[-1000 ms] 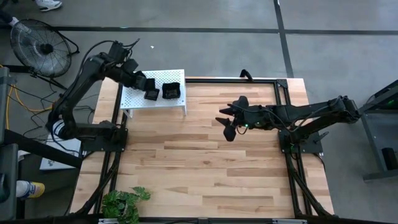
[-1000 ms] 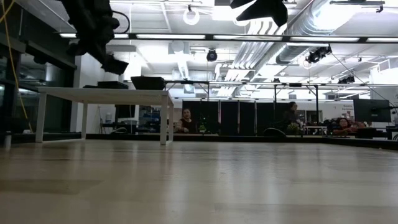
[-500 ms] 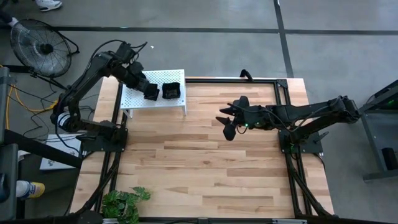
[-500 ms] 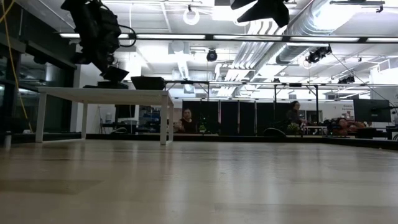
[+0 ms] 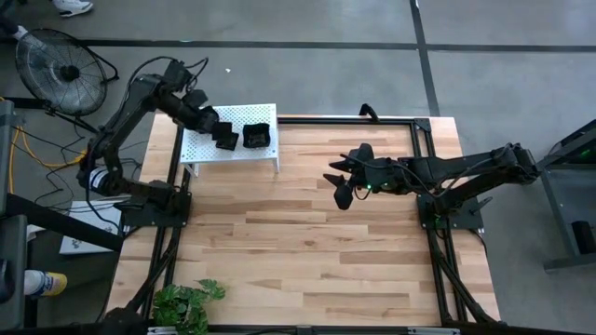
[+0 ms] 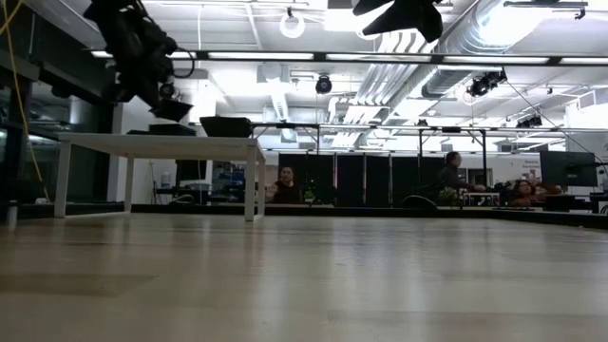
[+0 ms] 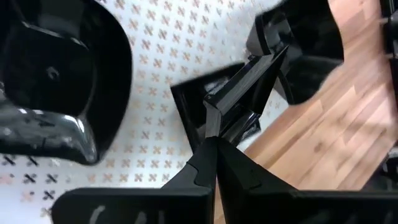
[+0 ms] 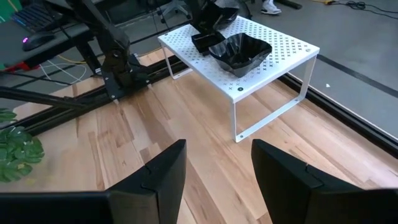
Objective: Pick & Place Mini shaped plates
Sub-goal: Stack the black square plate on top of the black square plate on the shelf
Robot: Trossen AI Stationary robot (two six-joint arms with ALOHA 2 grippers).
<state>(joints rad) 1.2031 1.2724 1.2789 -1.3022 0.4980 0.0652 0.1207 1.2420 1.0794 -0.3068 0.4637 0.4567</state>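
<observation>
My left gripper [image 7: 214,134] is clenched on a square plate's [image 5: 226,140] rim at the shelf's [image 5: 265,158] middle, beside a wavy plate [image 5: 256,136]. Next I release the square plate. My right gripper [image 5: 339,183] waits open over the table [image 5: 307,251].

Glossy black plates [image 8: 241,51] (white cross-perforated shelf [image 8: 283,45]).

The high camera is looking straight down; the low one is facing level across the table [image 5: 307,233]. Both wrist cameras are sharing the white shelf [image 8: 273,46] at the table's far-left corner, the left closest.
</observation>
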